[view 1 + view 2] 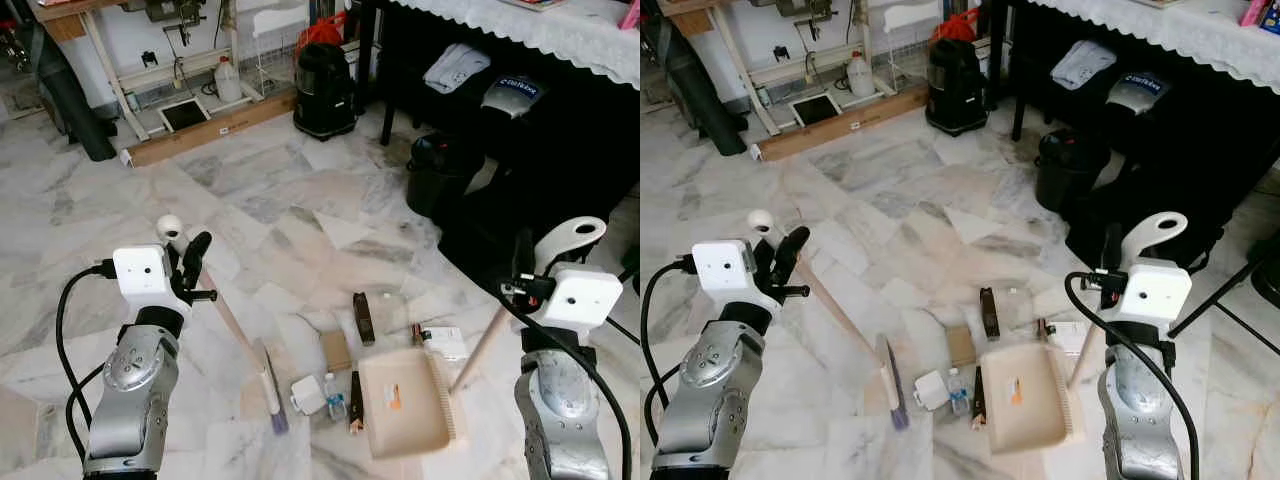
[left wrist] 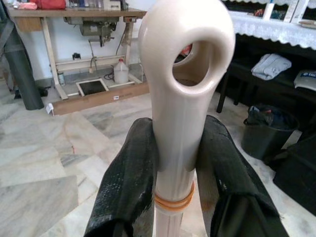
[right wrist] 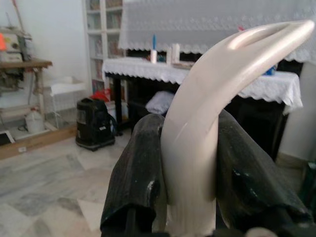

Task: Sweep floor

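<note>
The marble floor takes up most of the left eye view, and the litter sits in the lower centre of the frame, so both tools are angled in toward that patch.

The dustpan lies flat at lower centre-right with its open lip facing the litter. Its long handle rises to the right into the right gripper, whose black fingers are clamped on either side of the curved, looped grip, a hold that lets the pan stay pressed to the floor from standing height.

The broom slants from the left gripper at middle left down to its head at lower centre, just left of the litter and opposite the pan, placed as I judge it to push debris across into the pan. That gripper's fingers are pinched on the pole just below its ring-shaped end.

Between head and pan lie a brown card piece, a dark block, a small white box, a little bottle and a dark stick touching the pan's edge. White scraps lie beside the pan's far corner.
</note>
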{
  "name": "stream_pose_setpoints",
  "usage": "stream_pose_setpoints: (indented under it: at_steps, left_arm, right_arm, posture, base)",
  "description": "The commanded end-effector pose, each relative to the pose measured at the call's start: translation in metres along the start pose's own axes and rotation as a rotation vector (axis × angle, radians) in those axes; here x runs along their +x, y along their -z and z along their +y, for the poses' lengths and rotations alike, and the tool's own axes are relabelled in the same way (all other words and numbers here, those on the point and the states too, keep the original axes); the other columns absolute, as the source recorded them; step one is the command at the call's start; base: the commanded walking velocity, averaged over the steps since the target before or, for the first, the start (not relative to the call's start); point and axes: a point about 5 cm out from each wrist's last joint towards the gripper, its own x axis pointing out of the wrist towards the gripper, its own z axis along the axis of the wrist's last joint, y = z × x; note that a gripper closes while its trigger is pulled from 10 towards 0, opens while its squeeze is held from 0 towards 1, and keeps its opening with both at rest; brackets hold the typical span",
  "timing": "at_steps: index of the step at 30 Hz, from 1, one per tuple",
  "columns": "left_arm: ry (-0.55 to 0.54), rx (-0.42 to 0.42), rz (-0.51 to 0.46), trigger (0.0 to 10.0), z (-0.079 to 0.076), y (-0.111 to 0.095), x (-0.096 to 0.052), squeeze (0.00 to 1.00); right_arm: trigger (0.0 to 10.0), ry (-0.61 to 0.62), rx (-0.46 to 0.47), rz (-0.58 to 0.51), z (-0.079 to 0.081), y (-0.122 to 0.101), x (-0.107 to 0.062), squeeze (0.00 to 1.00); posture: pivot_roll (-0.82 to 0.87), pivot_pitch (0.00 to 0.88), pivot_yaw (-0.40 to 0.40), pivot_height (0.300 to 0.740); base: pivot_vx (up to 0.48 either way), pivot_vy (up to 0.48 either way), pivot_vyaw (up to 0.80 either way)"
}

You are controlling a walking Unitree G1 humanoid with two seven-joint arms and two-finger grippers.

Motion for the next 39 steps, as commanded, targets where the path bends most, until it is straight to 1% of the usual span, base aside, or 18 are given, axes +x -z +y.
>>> stream_pose_setpoints:
  at_steps: [1, 2, 7, 13, 18, 26, 33, 39]
  left_arm:
    - [0.004, -0.002, -0.042, 10.0, -0.001, -0.006, 0.001, 0.0]
    - [0.004, -0.004, -0.04, 10.0, -0.002, -0.005, 0.0, 0.0]
    - [0.008, -0.009, -0.037, 10.0, -0.004, -0.003, 0.001, 0.0]
    - [0.023, -0.025, -0.021, 10.0, -0.007, 0.003, 0.005, 0.0]
    - [0.008, -0.033, -0.001, 10.0, -0.005, 0.014, 0.005, 0.0]
    - [-0.019, -0.032, 0.008, 10.0, 0.0, 0.021, 0.009, 0.0]
    - [-0.019, -0.026, -0.007, 10.0, 0.001, 0.02, 0.012, 0.0]
    - [-0.015, -0.026, -0.04, 10.0, 0.0, 0.011, 0.019, 0.0]
  right_arm:
    - [10.0, 0.016, 0.0, -0.049, -0.004, -0.005, 0.002, 0.0]
    - [10.0, 0.016, -0.009, -0.034, -0.006, 0.001, 0.0, 0.0]
    - [10.0, 0.022, -0.026, -0.005, -0.009, 0.012, -0.001, 0.0]
    - [10.0, 0.028, -0.039, 0.026, -0.01, 0.025, 0.002, 0.0]
    - [10.0, 0.027, -0.042, 0.045, -0.007, 0.035, 0.004, 0.0]
    - [10.0, 0.015, -0.046, 0.062, -0.005, 0.046, 0.004, 0.0]
    - [10.0, -0.009, -0.071, 0.076, -0.005, 0.053, 0.004, 0.0]
    - [10.0, -0.019, -0.079, 0.1, -0.005, 0.062, 0.003, 0.0]
  posture:
    - [-0.03, 0.086, 0.036, 0.74]
    - [-0.03, 0.08, 0.035, 0.74]
    - [-0.03, 0.074, 0.036, 0.74]
    - [-0.03, 0.066, 0.039, 0.74]
    - [-0.02, 0.067, 0.037, 0.74]
    - [-0.01, 0.088, 0.042, 0.74]
    - [-0.01, 0.097, 0.047, 0.74]
    - [0.0, 0.109, 0.057, 0.74]
  base:
    - [0.0, 0.0, 0.0]
    - [0.0, 0.0, 0.0]
    - [0.0, 0.0, 0.0]
    - [0.0, 0.0, 0.0]
    - [0.0, 0.0, 0.0]
    - [0.0, 0.0, 0.0]
    - [0.0, 0.0, 0.0]
    - [0.0, 0.0, 0.0]
